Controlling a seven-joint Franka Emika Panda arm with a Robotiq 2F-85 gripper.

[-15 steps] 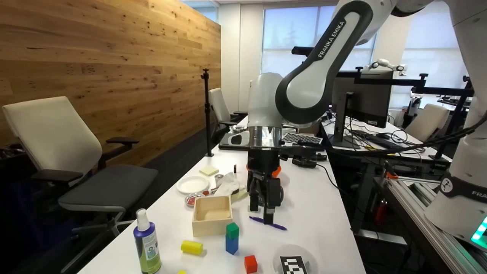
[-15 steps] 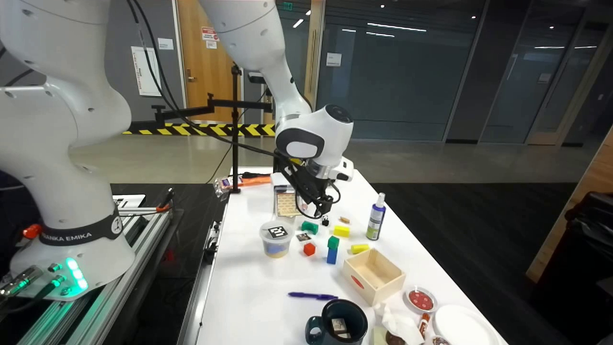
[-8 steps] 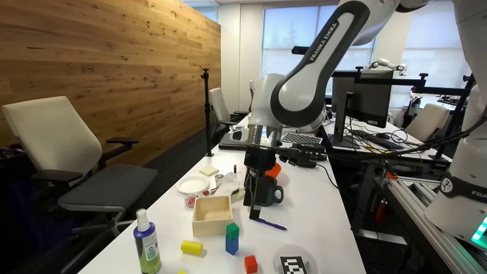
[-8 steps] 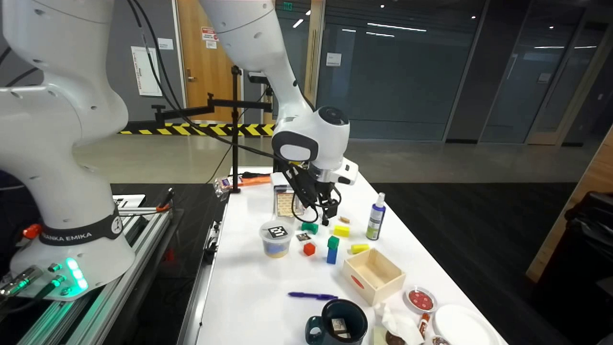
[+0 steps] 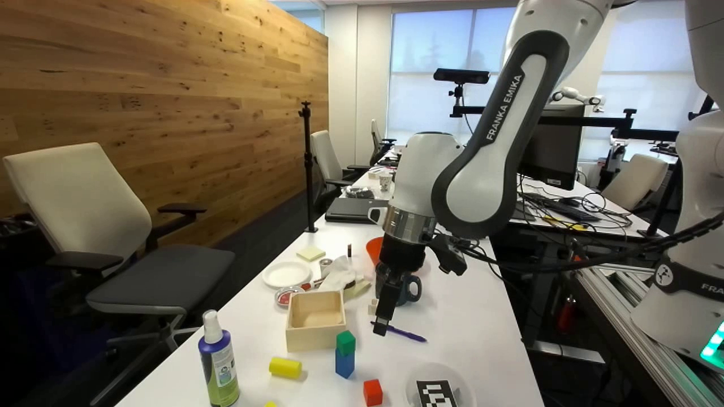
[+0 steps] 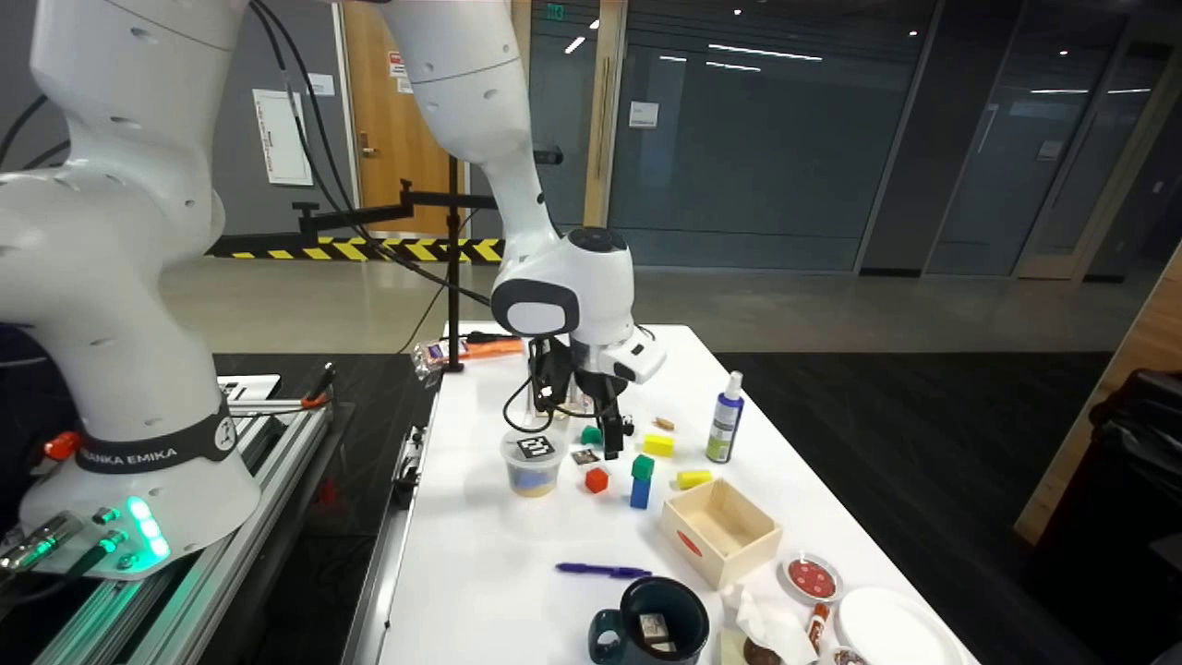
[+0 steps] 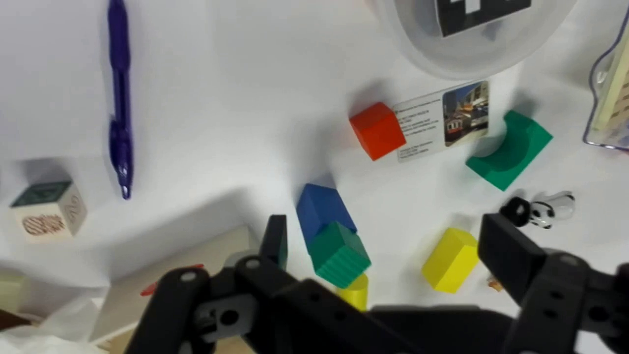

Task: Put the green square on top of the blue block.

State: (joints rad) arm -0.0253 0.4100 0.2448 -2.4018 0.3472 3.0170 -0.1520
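Where wood panelling (image 5: 169, 113) flanks the white table (image 5: 464, 322), the green square (image 5: 345, 342) tops the blue block (image 5: 345, 363), hand (image 7: 384, 238) spread wide.

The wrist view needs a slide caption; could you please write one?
Squarish green block stacked on a blue rectangular block, black jaws open.

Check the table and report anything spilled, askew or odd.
Nothing looks spilled or damaged. Odd: in the mug, where a drink would go, lies what looks like a small block; near the box, what seems a crumpled tissue. The green block sits on the blue block with no clear lean.
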